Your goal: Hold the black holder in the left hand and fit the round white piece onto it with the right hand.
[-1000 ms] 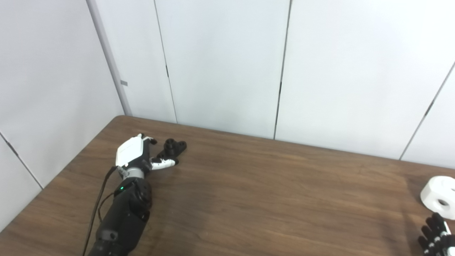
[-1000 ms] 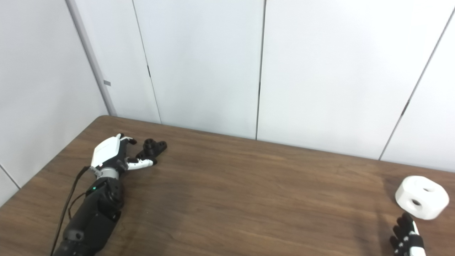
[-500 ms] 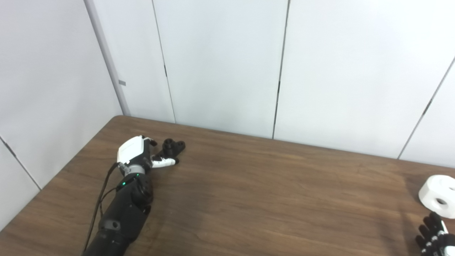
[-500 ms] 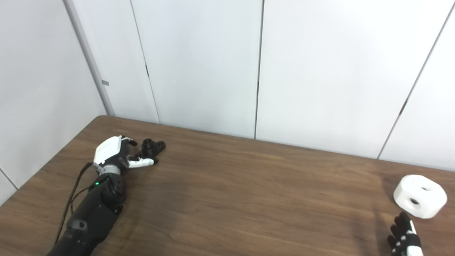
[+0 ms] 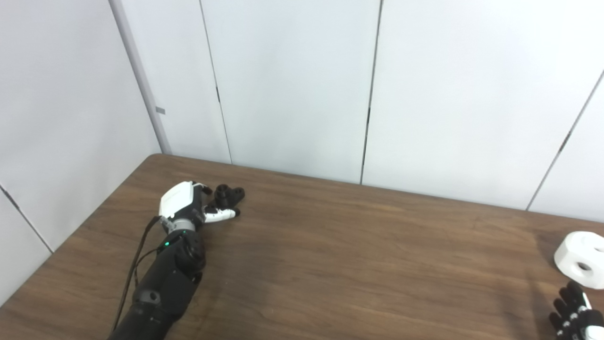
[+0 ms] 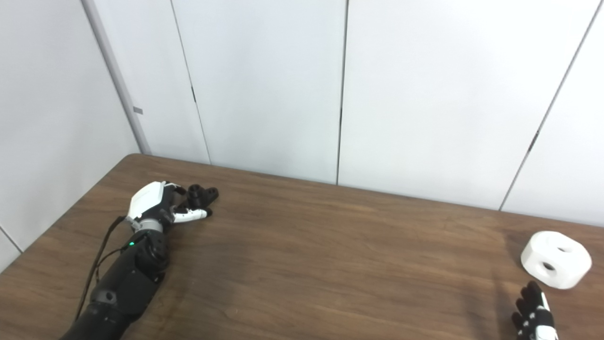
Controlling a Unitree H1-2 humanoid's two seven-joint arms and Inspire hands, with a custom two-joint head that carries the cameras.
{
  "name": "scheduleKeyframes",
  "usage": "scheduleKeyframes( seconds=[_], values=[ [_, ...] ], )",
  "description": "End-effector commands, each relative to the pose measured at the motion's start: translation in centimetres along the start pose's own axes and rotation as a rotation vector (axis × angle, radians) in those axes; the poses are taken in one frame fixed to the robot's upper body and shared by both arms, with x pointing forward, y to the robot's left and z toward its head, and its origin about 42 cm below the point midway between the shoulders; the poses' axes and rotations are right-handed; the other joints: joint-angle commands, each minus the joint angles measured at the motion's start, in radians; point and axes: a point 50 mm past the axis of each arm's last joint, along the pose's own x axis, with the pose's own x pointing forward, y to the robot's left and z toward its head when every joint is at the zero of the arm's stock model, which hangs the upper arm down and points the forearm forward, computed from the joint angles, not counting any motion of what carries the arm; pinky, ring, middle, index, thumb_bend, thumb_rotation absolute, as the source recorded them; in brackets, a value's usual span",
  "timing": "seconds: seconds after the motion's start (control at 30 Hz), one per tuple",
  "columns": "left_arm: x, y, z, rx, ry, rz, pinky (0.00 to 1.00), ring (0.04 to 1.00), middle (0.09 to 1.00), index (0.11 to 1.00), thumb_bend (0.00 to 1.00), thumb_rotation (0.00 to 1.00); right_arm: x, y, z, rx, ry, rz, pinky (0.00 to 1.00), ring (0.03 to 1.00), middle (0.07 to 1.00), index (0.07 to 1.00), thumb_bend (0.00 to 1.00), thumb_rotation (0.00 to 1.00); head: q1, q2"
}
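White panelled walls behind brown wood table. Left hand at far left, fingers curled around black holder, thumb beside it; firm grasp not confirmable. Right hand at lower right edge, fingers apart, empty. Round white piece on table just beyond right hand, not touching.

- Your left hand has a white back plate, black-tipped white fingers.
- Its forearm is black, with a green light and black cable.
- Your right hand is black, white-marked.
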Motion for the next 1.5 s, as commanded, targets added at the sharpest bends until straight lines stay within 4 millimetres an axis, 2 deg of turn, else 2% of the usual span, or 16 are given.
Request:
scheduleKeyframes(
  seconds=[0.0,0.2,0.57,0.67,0.87,0.9,0.93,1.0,1.17,1.47],
  values=[
    [1.1,2.3,1.4,0.007,-0.040,0.065,1.00,1.000,0.952,0.757,0.87,0.39,0.1,0.1,1.1,-0.004,-0.044,0.005,1.00,1.000,1.000,1.000,0.45,1.00,0.000,0.000],
    [1.0,2.2,1.1,0.014,-0.036,0.070,1.00,1.000,0.950,0.739,0.88,0.40,0.1,0.1,1.1,0.004,-0.043,-0.003,1.00,1.000,1.000,1.000,0.45,1.00,0.002,0.005],
    [1.0,2.2,0.7,-0.004,-0.029,0.058,1.00,1.000,0.943,0.711,0.88,0.37,0.1,0.0,1.2,0.002,-0.047,0.000,1.00,1.000,1.000,1.000,0.44,1.00,0.004,0.011],
    [0.9,2.2,0.6,-0.007,-0.032,0.060,1.00,1.000,0.937,0.682,0.88,0.33,0.0,0.0,1.2,0.008,-0.046,0.002,1.00,1.000,1.000,1.000,0.44,1.00,0.003,0.015],
    [0.9,2.1,0.6,0.005,-0.023,0.058,1.00,0.981,0.873,0.576,0.86,0.17,0.0,-0.1,1.1,0.006,-0.039,0.003,1.00,1.000,1.000,1.000,0.44,1.00,0.005,0.020],
    [0.9,2.1,0.5,-0.005,-0.029,0.056,1.00,0.967,0.857,0.547,0.78,0.13,0.0,-0.1,1.2,0.006,-0.041,0.003,1.00,1.000,1.000,1.000,0.44,1.00,0.004,0.021],
    [0.9,2.1,0.5,-0.013,-0.035,0.056,1.00,0.950,0.836,0.506,0.61,0.08,0.0,-0.1,1.2,0.007,-0.042,0.003,1.00,1.000,1.000,1.000,0.44,1.00,0.004,0.021],
    [0.9,1.9,0.3,-0.036,-0.052,0.055,1.00,0.936,0.819,0.493,0.56,0.07,0.1,0.0,1.1,0.005,-0.044,0.003,1.00,1.000,1.000,1.000,0.44,1.00,0.003,0.020],
    [0.9,1.5,0.1,-0.071,-0.073,0.051,1.00,0.904,0.783,0.483,0.52,0.05,0.2,0.0,1.1,0.006,-0.045,0.000,1.00,1.000,1.000,1.000,0.44,1.00,-0.003,0.017],
    [1.2,0.9,0.4,-0.075,-0.086,0.036,0.99,0.898,0.787,0.484,0.52,0.05,0.3,0.1,1.2,0.015,-0.054,-0.006,1.00,1.000,1.000,1.000,0.47,1.00,-0.010,0.014]
  ],
)
